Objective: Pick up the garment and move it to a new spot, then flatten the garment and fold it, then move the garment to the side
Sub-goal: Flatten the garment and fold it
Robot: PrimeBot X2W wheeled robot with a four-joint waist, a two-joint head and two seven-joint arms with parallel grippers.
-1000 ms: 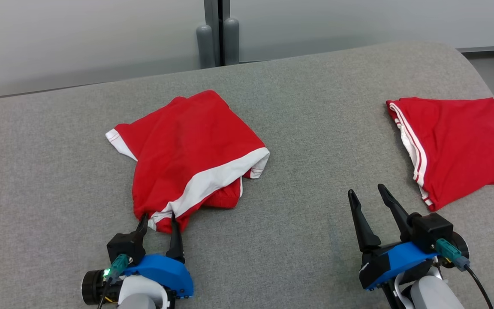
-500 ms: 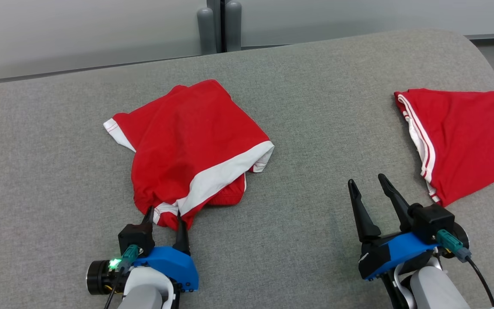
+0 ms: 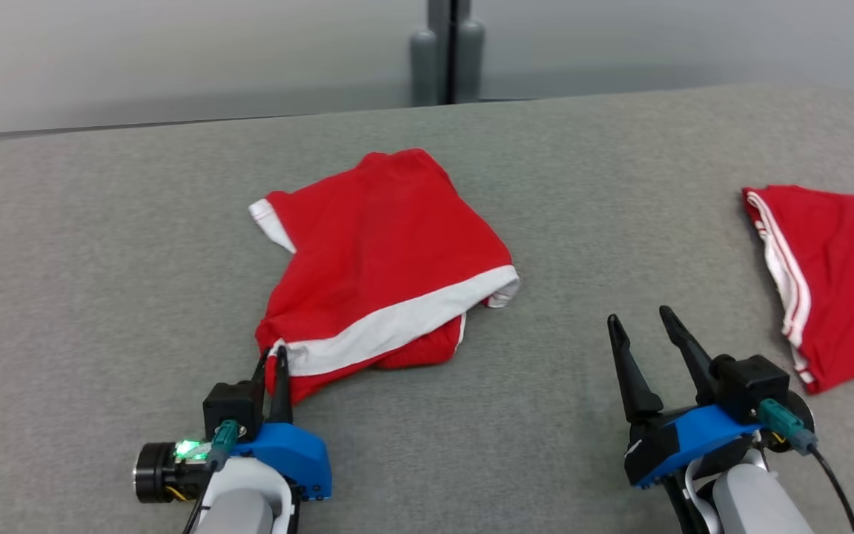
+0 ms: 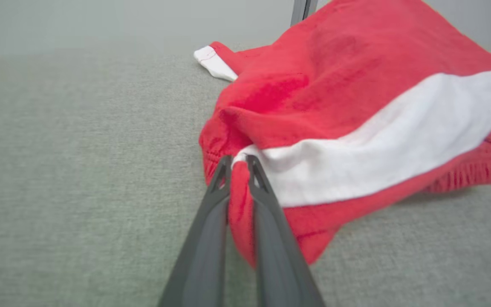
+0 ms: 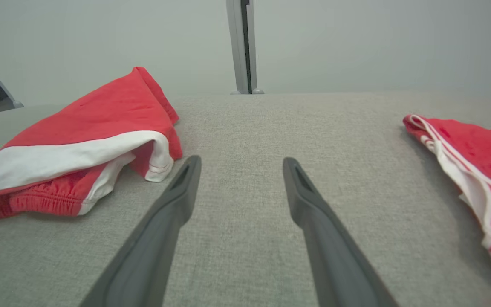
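Note:
A rumpled red garment (image 3: 379,252) with a broad white band lies on the grey padded surface (image 3: 101,259), left of centre. My left gripper (image 3: 273,354) is shut on its near corner, a fold of red cloth pinched between the two dark fingers (image 4: 211,204). The garment (image 4: 335,111) rises to the right in the left wrist view. My right gripper (image 3: 642,322) stands open over bare grey fabric, to the right of the garment (image 5: 79,145), with nothing between its fingers (image 5: 173,200).
A second red piece (image 3: 842,274) with thin white stripes lies at the right edge of the surface, also at the right of the right wrist view as red cloth (image 5: 475,170). Grey posts (image 3: 445,52) stand behind the far edge against a pale wall.
My left gripper's fingers have closed on the garment's near corner. The head camera has turned, shifting the whole scene to the right. The right gripper stays open.

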